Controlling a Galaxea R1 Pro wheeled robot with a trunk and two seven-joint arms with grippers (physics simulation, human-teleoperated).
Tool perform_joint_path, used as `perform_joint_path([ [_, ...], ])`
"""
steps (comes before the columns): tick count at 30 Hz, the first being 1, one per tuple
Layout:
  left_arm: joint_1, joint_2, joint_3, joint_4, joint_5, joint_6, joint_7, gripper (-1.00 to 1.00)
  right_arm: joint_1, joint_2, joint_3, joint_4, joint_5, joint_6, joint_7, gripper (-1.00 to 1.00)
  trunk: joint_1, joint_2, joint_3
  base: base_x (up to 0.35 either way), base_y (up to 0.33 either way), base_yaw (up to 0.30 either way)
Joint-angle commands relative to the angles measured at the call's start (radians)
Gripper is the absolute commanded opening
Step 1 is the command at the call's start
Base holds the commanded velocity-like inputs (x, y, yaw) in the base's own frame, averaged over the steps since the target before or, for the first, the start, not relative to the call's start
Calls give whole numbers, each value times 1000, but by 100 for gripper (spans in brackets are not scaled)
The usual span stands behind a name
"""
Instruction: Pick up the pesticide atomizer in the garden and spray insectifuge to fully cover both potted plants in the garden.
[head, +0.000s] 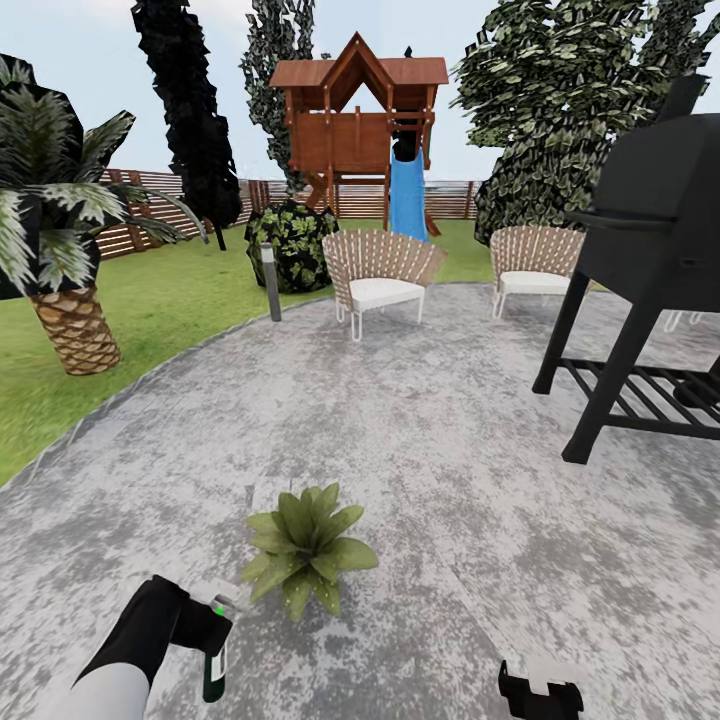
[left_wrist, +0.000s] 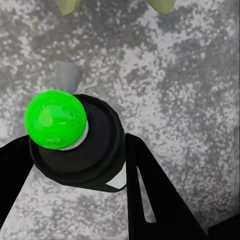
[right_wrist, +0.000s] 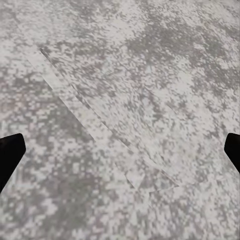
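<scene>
One potted plant, a low rosette of olive-green leaves, sits on the grey paved patio just ahead of me. My left gripper is shut on the pesticide atomizer, a dark green bottle hanging beside the plant's near left side. In the left wrist view the atomizer shows a bright green cap between the black fingers, with leaf tips at the frame's edge. My right gripper stands open over bare paving, its fingertips wide apart. The second plant is out of view.
A black grill on legs stands at the right. Two wicker chairs sit at the patio's far edge, with a bollard light and a shrub nearby. A palm grows on the lawn at left.
</scene>
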Motion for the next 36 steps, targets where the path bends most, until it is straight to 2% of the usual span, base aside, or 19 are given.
perform_joint_path([
  [1,-1,-2,6,0,-5,5,-6,-100,-1,0,-8,1,11,-3,-3,100,0,0,-1,55,1,0],
  [6,-1,-1,5,2,-5,6,-6,-100,-1,-1,-8,1,11,-3,-3,100,0,0,-1,211,0,0],
  [12,34,3,1,20,-9,1,-6,-100,-1,-1,-8,1,11,-3,-4,100,0,0,-1,3,0,0],
  [18,39,5,1,21,-10,2,-6,-100,-1,6,-9,-1,7,-3,-6,100,0,0,-1,0,0,-1],
  [25,39,6,1,21,-10,2,-6,-100,-1,7,-10,-2,6,-3,-6,100,0,0,-1,0,14,-208],
  [30,40,7,1,21,-10,1,-6,-100,-1,7,-10,-2,6,-3,-6,100,0,0,-1,-43,248,-238],
  [36,40,7,1,21,-10,0,-6,-100,-1,8,-10,-2,4,-3,-6,100,0,0,-1,-36,298,-23],
])
